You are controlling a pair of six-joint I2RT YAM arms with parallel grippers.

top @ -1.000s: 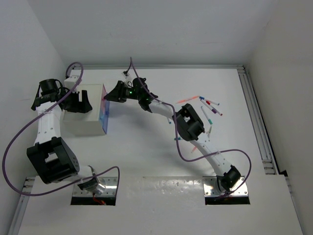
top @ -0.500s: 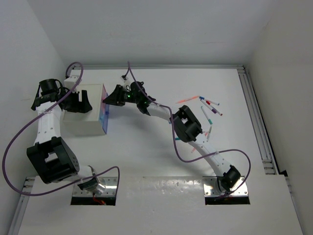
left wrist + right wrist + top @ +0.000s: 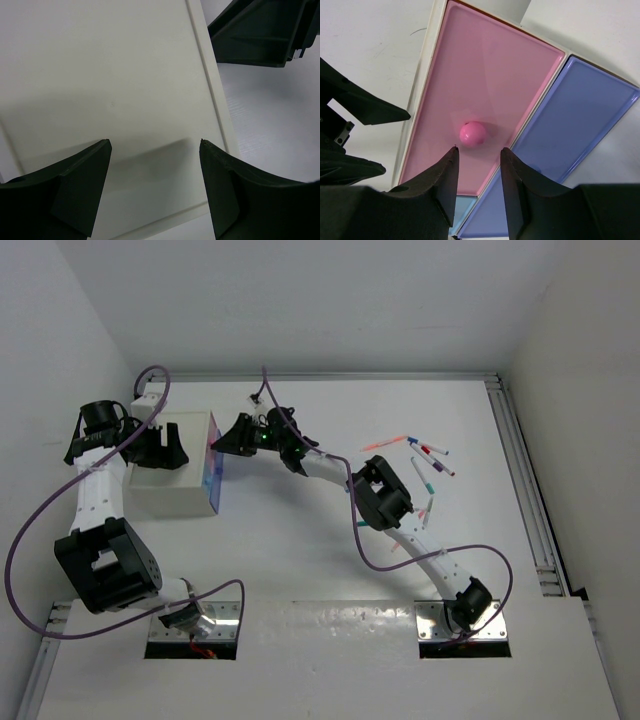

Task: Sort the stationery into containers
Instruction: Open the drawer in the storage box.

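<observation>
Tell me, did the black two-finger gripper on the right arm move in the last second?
Yes, just a little: the right gripper edged slightly nearer the white block-shaped cabinet, and towards the arms' bases.

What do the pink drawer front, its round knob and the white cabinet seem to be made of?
Pink drawer front: probably translucent plastic, smooth and glossy; soft reflections and a raised rim show.
Round knob: likely the same pink plastic; it is smooth and matches in colour.
White cabinet: seems opaque white plastic, matte, with a straight moulded groove; painted board is possible.
</observation>
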